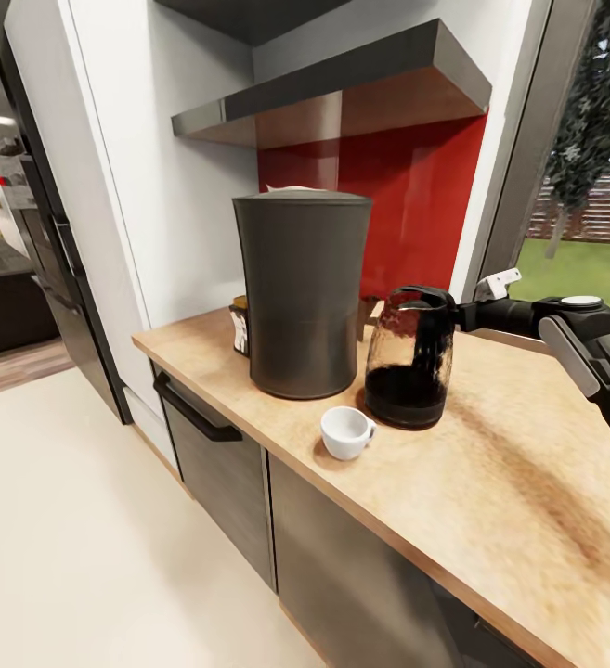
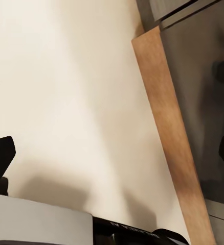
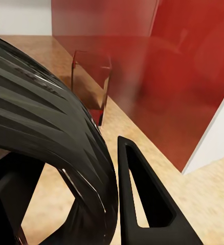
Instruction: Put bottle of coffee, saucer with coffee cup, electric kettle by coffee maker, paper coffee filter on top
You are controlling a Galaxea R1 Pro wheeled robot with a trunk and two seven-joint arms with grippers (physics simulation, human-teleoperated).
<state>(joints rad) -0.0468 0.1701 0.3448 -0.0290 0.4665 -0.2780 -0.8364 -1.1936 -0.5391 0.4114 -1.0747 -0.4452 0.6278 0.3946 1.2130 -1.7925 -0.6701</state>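
The right end effector is clamped on the electric kettle, which stands on the counter just beside the coffee maker, the coffee cup before both.

dk-grey coffee maker, white cup, red backsplash

The kitchen countertop shows matt light wood grain; the coffee maker is matt dark grey; the electric kettle is glossy clear glass; the coffee cup is smooth white; the backsplash is glossy red
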